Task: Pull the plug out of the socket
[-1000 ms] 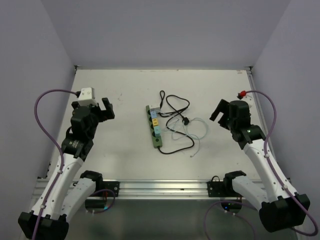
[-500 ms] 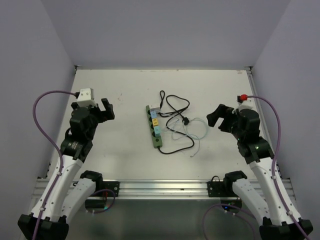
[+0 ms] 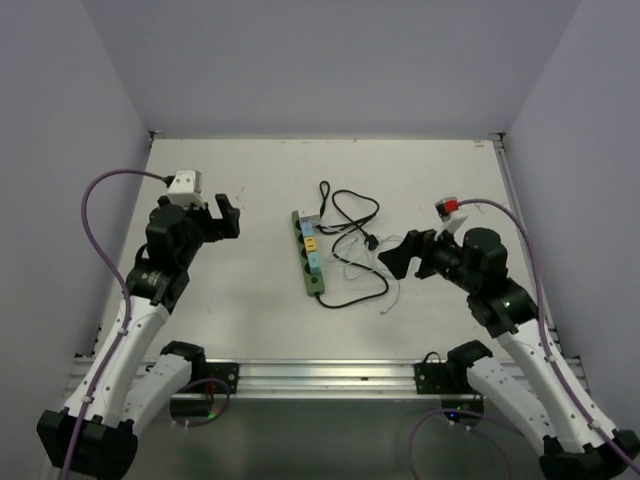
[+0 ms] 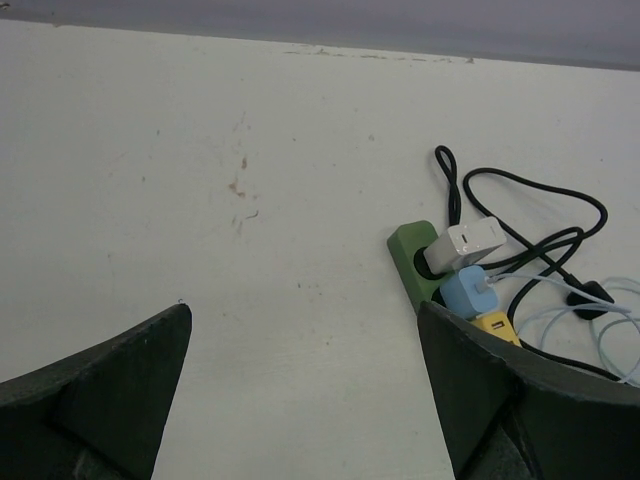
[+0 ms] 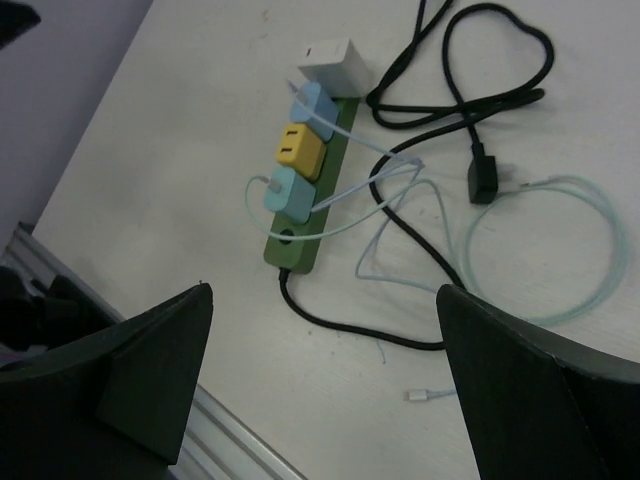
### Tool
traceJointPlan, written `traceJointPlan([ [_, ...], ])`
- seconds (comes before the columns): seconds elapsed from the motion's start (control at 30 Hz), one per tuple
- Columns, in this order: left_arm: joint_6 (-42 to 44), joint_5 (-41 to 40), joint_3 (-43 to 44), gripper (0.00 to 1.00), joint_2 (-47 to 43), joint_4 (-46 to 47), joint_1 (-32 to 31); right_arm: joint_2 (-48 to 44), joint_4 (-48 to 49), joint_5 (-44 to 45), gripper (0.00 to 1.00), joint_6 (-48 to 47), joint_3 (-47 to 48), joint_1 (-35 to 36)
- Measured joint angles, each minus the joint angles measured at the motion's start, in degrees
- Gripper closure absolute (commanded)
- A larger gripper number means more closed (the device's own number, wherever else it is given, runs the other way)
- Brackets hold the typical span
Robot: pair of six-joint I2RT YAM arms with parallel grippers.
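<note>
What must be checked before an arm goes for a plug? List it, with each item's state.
1. Left end effector open and empty: ok.
2. Right end effector open and empty: ok.
3. Four plugs seated in the socket, white plug at the far end: ok.
4. Socket pinned down: not ok, neither end effector touches it.
5. Path free of cable: not ok, pale cables cross the socket and the black cord loops beside it.
6. How tightly the plugs sit: cannot tell.

Green socket [image 5: 296, 250] lay flat, white plug [image 5: 330, 62], blue plug [image 5: 312, 105], yellow plug [image 5: 297, 150], teal plug [image 5: 285, 193] seated in a row, black cord [image 5: 483, 178] looped alongside.
</note>
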Motion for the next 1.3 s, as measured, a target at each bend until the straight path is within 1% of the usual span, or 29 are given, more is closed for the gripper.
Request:
traceJointPlan([
  [0.13,-0.02,3.17,3.39,0.0,4.79,-0.09,-0.02,5.92,0.31,7.02,0.01,-1.29,0.24,13.27],
  [0.2,-0.04,4.2,5.95,0.0,7.06,-0.17,-0.11,9.66,1.14,10.6,0.01,-1.4,0.26,18.32],
  [0.3,-0.07,5.22,10.32,0.0,9.92,0.02,-0.63,15.58,3.13,14.8,0.01,-1.2,0.83,22.95],
  [0.5,-0.09,7.21,21.14,0.0,17.9,1.64,-1.81,26.34,6.91,25.46,0.01,-0.52,5.73,35.36],
  [0.57,-0.09,7.48,22.93,0.0,19.96,2.56,-2.21,29.07,8.98,28.65,0.01,0.85,6.78,37.13],
  [0.67,-0.07,7.74,22.95,0.0,21.55,3.5,-2.93,34.12,10.51,33.75,0.02,3.43,8.35,37.44],
  [0.7,-0.04,7.78,22.34,0.0,21.53,3.85,-3.15,36.28,10.73,35.17,0.05,4.15,9.11,37.46],
  [0.77,0.17,7.67,20.57,0.0,21.07,4.61,-3.48,40.37,10.86,37.18,0.08,5.33,10.8,37.51],
  [0.9,1.38,6.62,17.68,0.0,20.02,4.48,-3.8,48.28,10.8,39.36,0.21,7.21,14.53,37.77],
  [0.97,1.51,6.36,17.35,0.0,19.69,4.5,-3.8,51.36,10.97,40.15,0.24,7.98,16.24,38.01],
  [1.07,1.9,5.92,17.22,0.0,18.93,4.55,-3.8,54.38,10.97,40.61,0.25,8.68,18.58,38.8],
  [1.1,2.03,5.68,17.2,0.0,18.67,4.55,-3.8,54.95,11.06,41.16,0.22,8.81,19.1,39.3],
  [1.2,2.34,5.38,17.07,0.0,17.99,4.59,-3.8,55.21,11.08,43.98,0.2,9.49,19.69,40.92],
  [1.23,2.36,5.35,17.0,0.0,17.86,4.61,-3.8,55.21,11.1,45.0,0.2,9.7,19.71,41.33],
  [1.3,2.36,5.2,16.94,0.0,17.75,4.68,-3.8,55.21,11.08,46.36,0.23,9.88,19.71,41.88],
])
